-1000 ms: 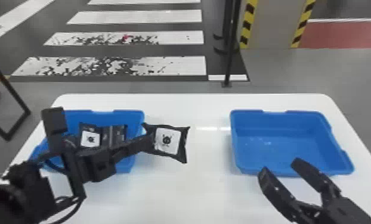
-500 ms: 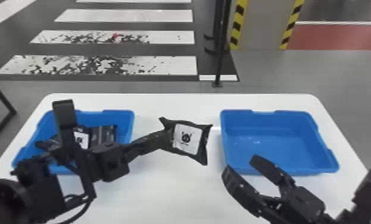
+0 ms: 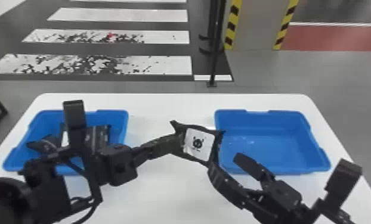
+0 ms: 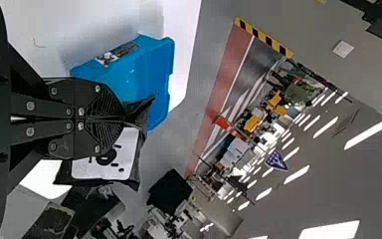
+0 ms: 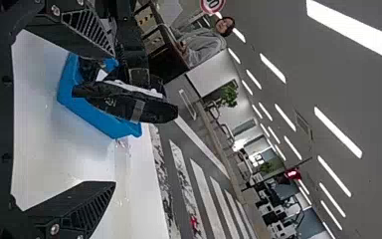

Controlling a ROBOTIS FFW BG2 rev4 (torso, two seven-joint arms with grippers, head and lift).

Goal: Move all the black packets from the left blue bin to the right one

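Black packet (image 3: pixel 198 143), white label: held up between bins, near right blue bin (image 3: pixel 271 140) | left pincer (image 3: pixel 170 144): narrow, clamped on packet edge | right pincer (image 3: pixel 227 166): wide, near packet, contact unclear | left blue bin (image 3: pixel 113 112): more black packets (image 3: pixel 100 137) | both bins on white surface (image 3: pixel 170 104)
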